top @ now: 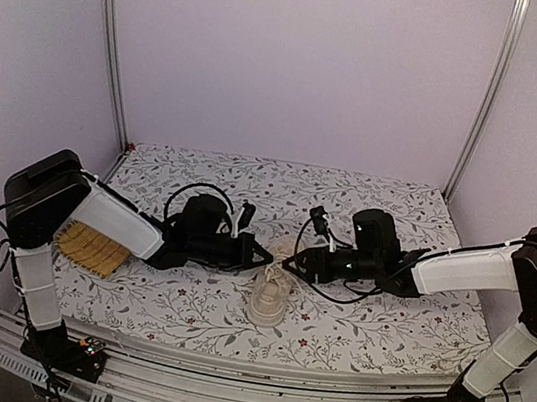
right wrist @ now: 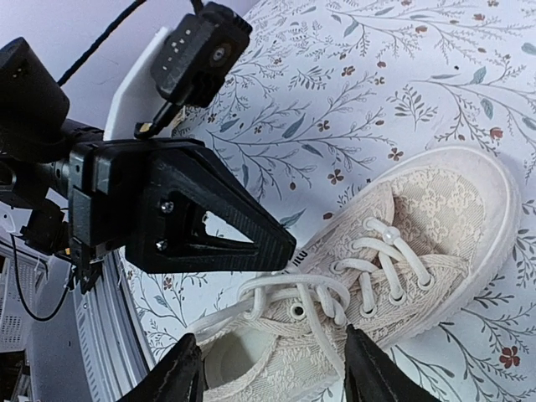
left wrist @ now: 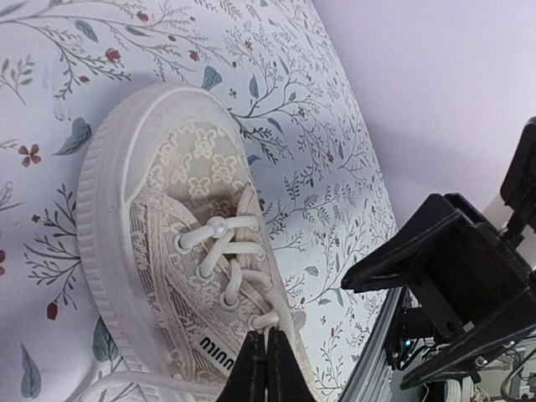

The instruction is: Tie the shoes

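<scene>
Top external view: nearest the arm bases, the sneaker (top: pixel 269 300) sits mid-table (top: pixel 401 332), heel toward the near edge. Just beyond, the left gripper (left wrist: pixel 266 368) is pinched together at the laces (right wrist: pixel 368 251), probably to keep one taut. The right gripper (right wrist: pixel 272 356) straddles the collar with its fingers apart, seemingly ready to take a strand.

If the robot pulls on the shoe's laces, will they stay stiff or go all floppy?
Probably floppy: the laces lie in loose curves across the shoe. The shoe likely won't tip, since its wide sole rests flat on the tablecloth. It looks light, so a tug might slide it.
</scene>
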You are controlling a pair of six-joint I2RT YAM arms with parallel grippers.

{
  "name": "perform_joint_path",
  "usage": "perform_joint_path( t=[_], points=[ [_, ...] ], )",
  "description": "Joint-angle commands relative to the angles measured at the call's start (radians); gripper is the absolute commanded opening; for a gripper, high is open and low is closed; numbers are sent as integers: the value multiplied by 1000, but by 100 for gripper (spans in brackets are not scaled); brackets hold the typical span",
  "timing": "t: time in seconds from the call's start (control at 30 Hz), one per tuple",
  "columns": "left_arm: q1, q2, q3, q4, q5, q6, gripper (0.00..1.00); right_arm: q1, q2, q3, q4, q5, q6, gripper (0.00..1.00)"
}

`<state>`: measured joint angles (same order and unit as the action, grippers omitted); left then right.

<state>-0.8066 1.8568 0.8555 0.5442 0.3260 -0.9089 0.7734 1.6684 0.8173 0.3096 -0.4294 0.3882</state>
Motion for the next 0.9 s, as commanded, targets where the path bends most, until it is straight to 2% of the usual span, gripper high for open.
perform_joint_path(
  t=[0.0, 0.27, 0.6, 0.8, 0.87],
  points=[
    [8, -29, -12, 43, -9, -11, 0, 54, -65, -7, -43, 104, -4, 59],
    [8, -25, -10, 49, -8, -15, 0, 179, -55, 70, -144, 337, -14, 62],
    [8, -24, -8, 48, -8, -13, 0, 244, 35, 166, -225, 401, -53, 62],
    [8, -22, -8, 50, -7, -13, 0, 253, 63, 207, -280, 468, -48, 52],
    [8, -22, -9, 52, -4, -13, 0, 254, 63, 207, -284, 481, -41, 44]
  ],
)
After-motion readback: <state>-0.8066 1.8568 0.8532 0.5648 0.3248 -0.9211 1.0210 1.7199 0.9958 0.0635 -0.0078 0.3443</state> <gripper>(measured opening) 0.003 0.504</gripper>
